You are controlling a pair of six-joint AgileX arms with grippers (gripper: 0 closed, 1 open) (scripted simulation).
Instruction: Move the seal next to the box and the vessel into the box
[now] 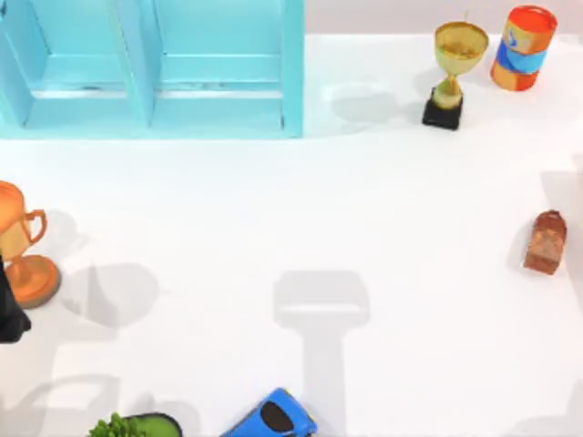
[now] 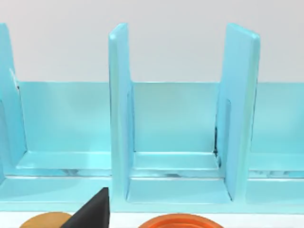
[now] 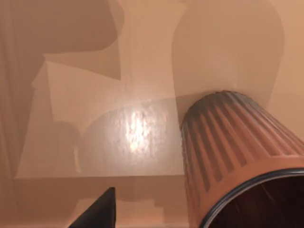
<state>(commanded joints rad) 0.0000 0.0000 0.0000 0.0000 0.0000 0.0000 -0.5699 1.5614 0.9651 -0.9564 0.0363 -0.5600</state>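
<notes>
The seal [image 1: 547,242], a small mottled reddish-brown block, stands near the table's right edge. The box [image 1: 150,68] is light blue with upright dividers and sits at the back left. In the left wrist view the box [image 2: 175,142] is seen from the front, with its open compartments. The vessel [image 3: 237,156], a ribbed pinkish-brown cup with a dark inside, lies very close in the right wrist view. A dark part of my right gripper [image 3: 97,211] is beside it. My left arm [image 1: 11,314] is at the table's left edge, and a dark part of my left gripper [image 2: 92,213] faces the box.
A gold trophy [image 1: 451,73] and an orange-and-blue can [image 1: 524,47] stand at the back right. An orange trophy [image 1: 23,246] stands at the left, by my left arm. A blue toy car [image 1: 273,417] and a green plant [image 1: 127,425] are at the front edge.
</notes>
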